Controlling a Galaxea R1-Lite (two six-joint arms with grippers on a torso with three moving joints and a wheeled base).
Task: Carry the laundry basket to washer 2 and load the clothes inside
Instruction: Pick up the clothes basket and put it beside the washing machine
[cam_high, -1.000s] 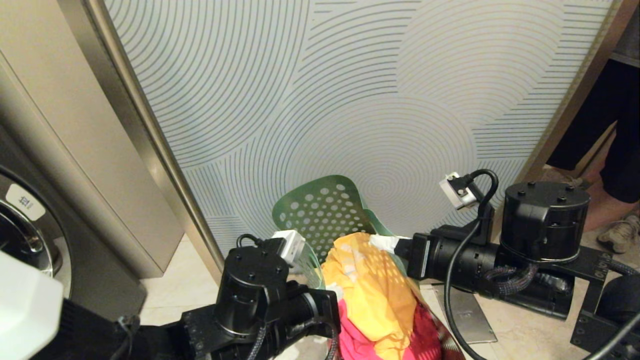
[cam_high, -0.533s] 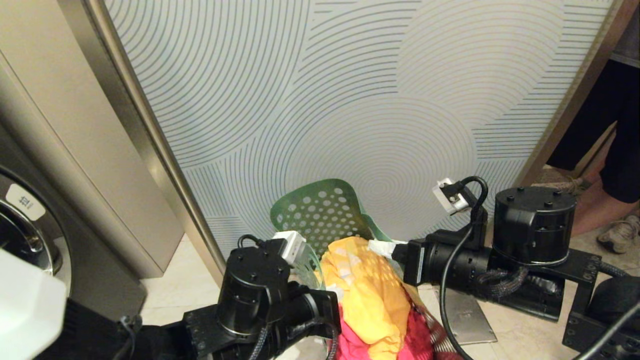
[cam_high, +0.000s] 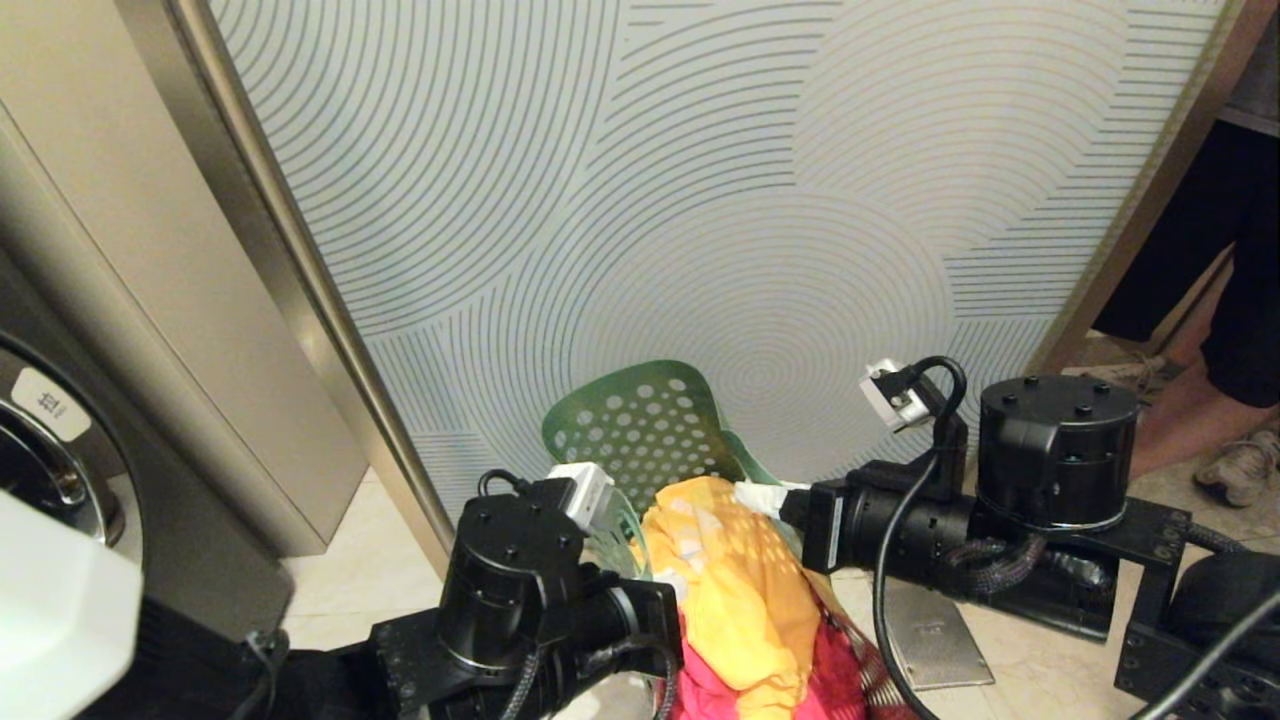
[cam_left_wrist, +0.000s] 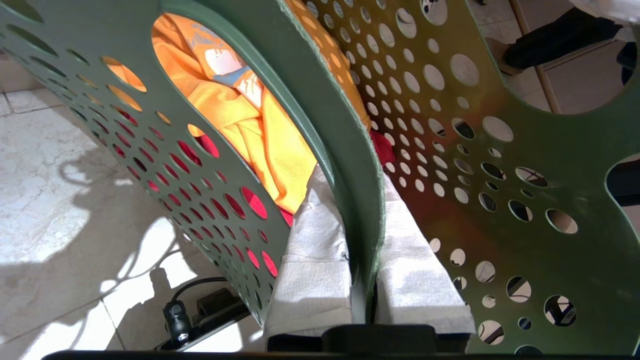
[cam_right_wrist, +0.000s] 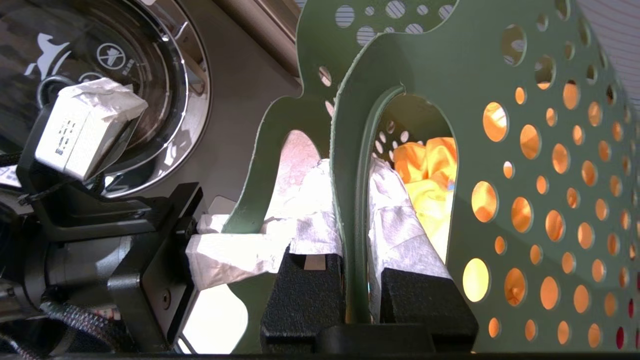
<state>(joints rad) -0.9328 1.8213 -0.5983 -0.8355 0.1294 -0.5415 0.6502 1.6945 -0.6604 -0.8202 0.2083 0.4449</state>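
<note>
The green laundry basket (cam_high: 640, 425), its walls dotted with holes, is held between my two arms low in the head view. A yellow garment (cam_high: 740, 590) lies on top in it, with a pink-red garment (cam_high: 840, 670) beneath. My left gripper (cam_left_wrist: 350, 185) is shut on the rim of one handle cut-out, its white-wrapped fingers (cam_left_wrist: 315, 250) on either side of the green wall (cam_left_wrist: 500, 200). On the opposite handle rim my right gripper (cam_right_wrist: 352, 170) is shut the same way. A dark grey washer (cam_high: 50, 470) with a chrome-rimmed door (cam_right_wrist: 165, 100) stands at the left; its number does not show.
A line-patterned panel (cam_high: 700, 200) with a metal frame (cam_high: 300, 290) rises close behind the basket. A beige cabinet (cam_high: 150, 300) stands beside the washer. A metal plate (cam_high: 925, 630) lies on the tiled floor. A person's legs and shoe (cam_high: 1240, 460) are at the right edge.
My right arm has come down a little and the basket with the clothes has gone slightly down with it. The left arm has hardly moved.
</note>
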